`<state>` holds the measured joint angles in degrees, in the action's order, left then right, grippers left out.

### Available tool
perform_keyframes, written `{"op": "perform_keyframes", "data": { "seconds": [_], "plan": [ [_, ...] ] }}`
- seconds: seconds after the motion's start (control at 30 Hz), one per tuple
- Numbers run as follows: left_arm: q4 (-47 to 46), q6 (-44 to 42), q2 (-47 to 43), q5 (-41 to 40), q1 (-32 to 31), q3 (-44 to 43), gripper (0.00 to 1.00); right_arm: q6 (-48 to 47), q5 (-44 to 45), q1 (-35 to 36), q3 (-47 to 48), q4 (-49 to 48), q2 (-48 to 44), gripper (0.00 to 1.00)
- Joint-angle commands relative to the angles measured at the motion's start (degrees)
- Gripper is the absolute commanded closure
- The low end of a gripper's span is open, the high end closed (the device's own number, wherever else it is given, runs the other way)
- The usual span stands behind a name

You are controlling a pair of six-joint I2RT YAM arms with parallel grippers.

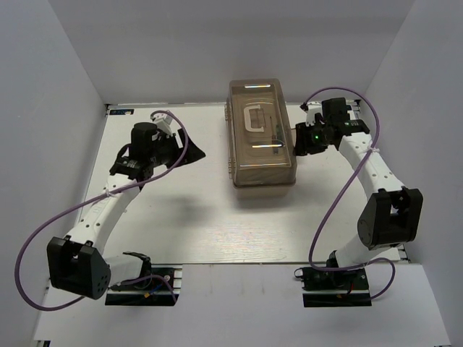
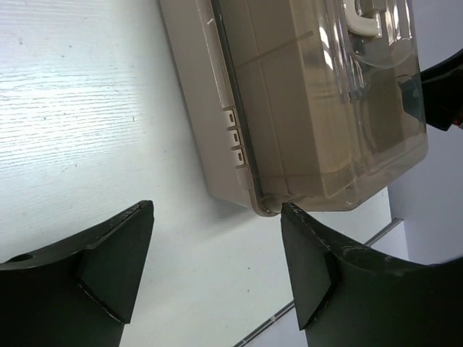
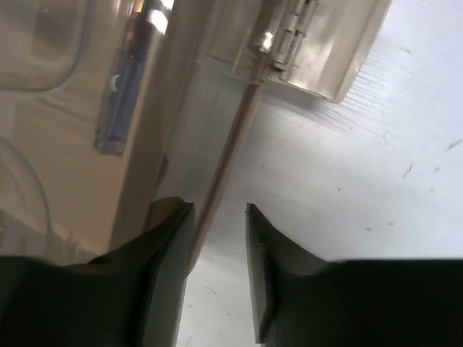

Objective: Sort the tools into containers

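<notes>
The toolbox (image 1: 262, 155) stands closed at the back middle of the table, with a translucent brown lid and a pale handle (image 1: 257, 118). A blue-red-handled screwdriver (image 3: 116, 108) shows through the lid in the right wrist view. The other tools are hidden. My left gripper (image 1: 195, 153) is open and empty, left of the box. In the left wrist view my left gripper (image 2: 217, 210) faces the box's beige side (image 2: 195, 94). My right gripper (image 1: 298, 141) is at the box's right side. Its jaws (image 3: 219, 210) stand slightly apart with the lid's thin rim (image 3: 231, 144) between them.
White walls close in the table on the left, back and right. A hinge (image 3: 282, 40) sits on the box's side near my right gripper. Small hinges (image 2: 231, 137) show on the box's side in the left wrist view. Purple cables loop beside both arms.
</notes>
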<state>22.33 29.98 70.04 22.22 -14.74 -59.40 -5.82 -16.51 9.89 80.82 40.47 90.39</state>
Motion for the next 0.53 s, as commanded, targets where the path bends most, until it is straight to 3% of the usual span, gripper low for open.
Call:
{"op": "perform_keyframes", "data": {
  "seconds": [0.0,0.03,0.17,0.2,0.23,0.5],
  "plan": [
    [1.74,-2.03,-2.10,-2.09,0.06,-0.72,0.18,-0.41,5.07,0.57,1.72,-0.48,-1.00,0.46],
    [2.28,-2.90,-2.71,-3.66,0.06,-0.72,0.18,-1.02,9.87,0.48,1.28,-0.30,-1.70,0.40],
    [4.82,-5.10,-3.86,-5.69,0.06,-0.72,0.12,-3.49,14.23,0.57,-0.13,2.33,-3.81,0.10],
    [4.83,-5.10,-4.38,-6.39,0.06,-0.72,0.02,-2.36,15.62,0.74,-0.57,3.03,-5.12,0.10],
    [5.35,-5.63,-5.34,-6.40,0.06,0.06,0.00,-1.39,15.98,0.83,-1.18,4.26,-5.57,0.10],
    [4.74,-6.77,-9.48,-7.45,0.06,2.97,0.00,4.24,15.11,1.18,-4.17,6.46,-10.76,0.10]
  ]
}}
